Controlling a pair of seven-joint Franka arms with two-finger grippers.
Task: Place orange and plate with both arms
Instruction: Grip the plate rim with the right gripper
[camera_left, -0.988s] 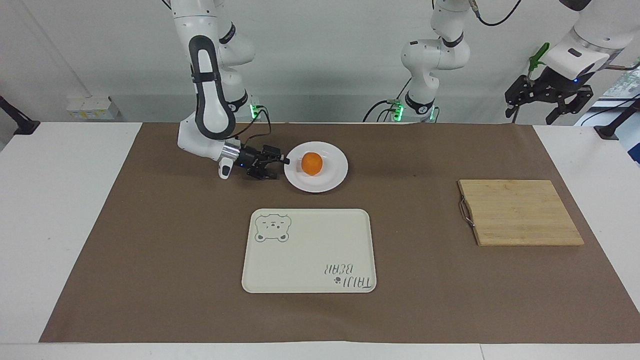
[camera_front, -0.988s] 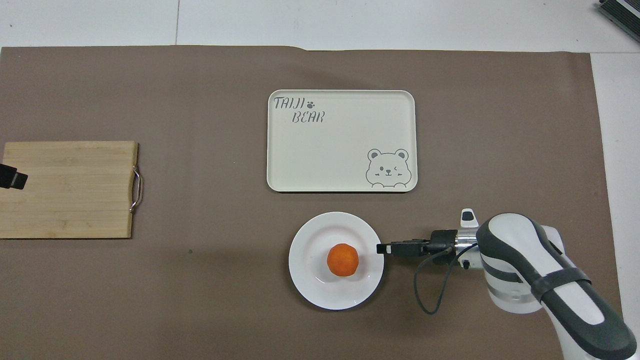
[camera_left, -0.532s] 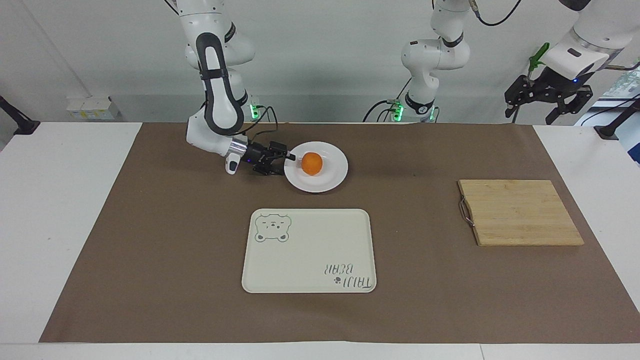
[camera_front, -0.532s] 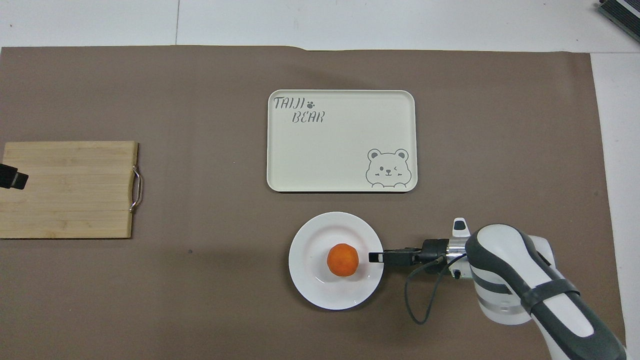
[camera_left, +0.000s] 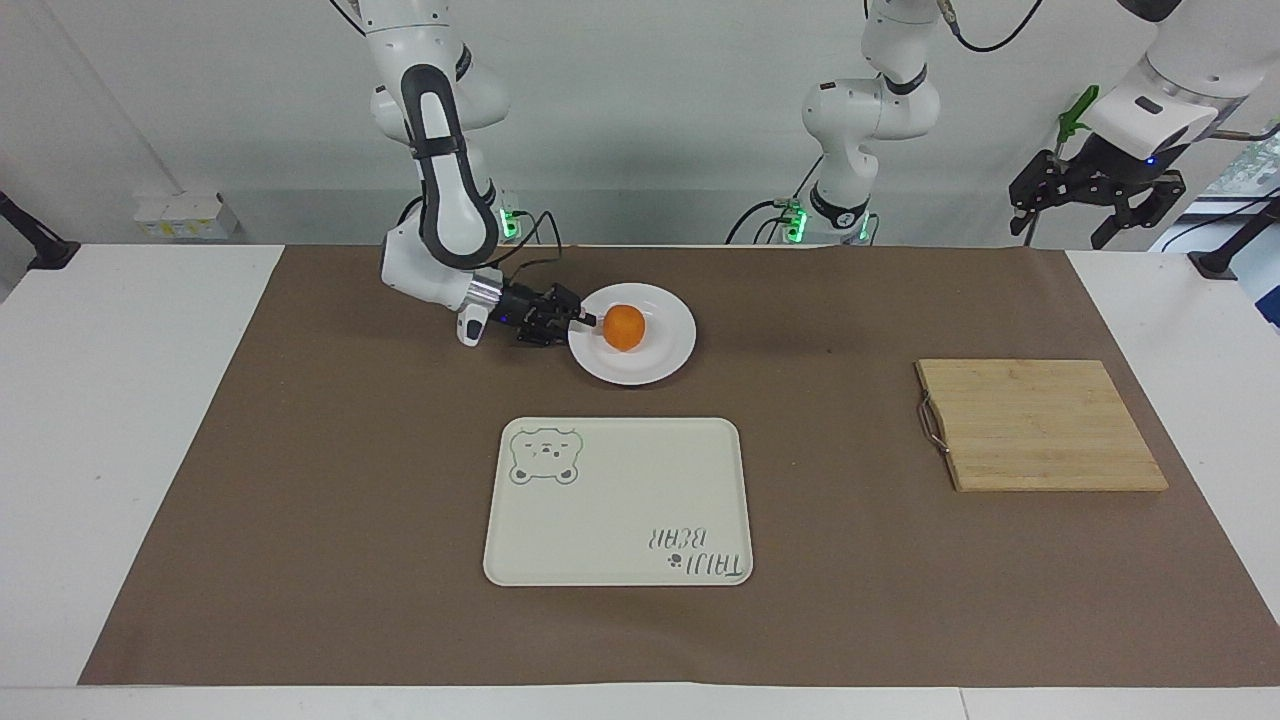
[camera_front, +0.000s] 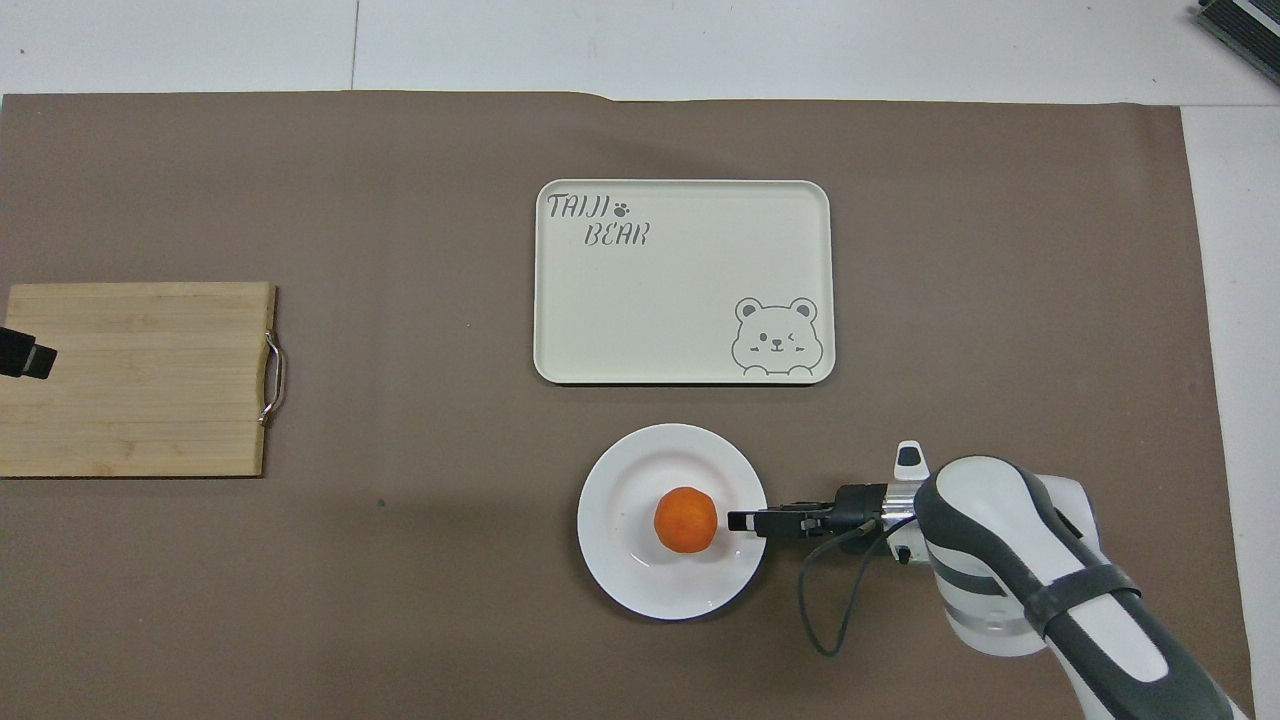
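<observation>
Item: plate (camera_left: 655, 355), carrying orange (camera_left: 624, 327), near my base. My right gripper (camera_left: 585, 320) straddles its rim, jaws part-spread, grip unconfirmed. I should pinch firmly and lift level. My left gripper (camera_left: 1095, 200) waits spread, raised above the table's end.

A robotics lab is indicated: two white arms (camera_left: 440, 150) are mounted at a paper-covered table (camera_left: 150, 450), with cabling and plain white walls seen.
</observation>
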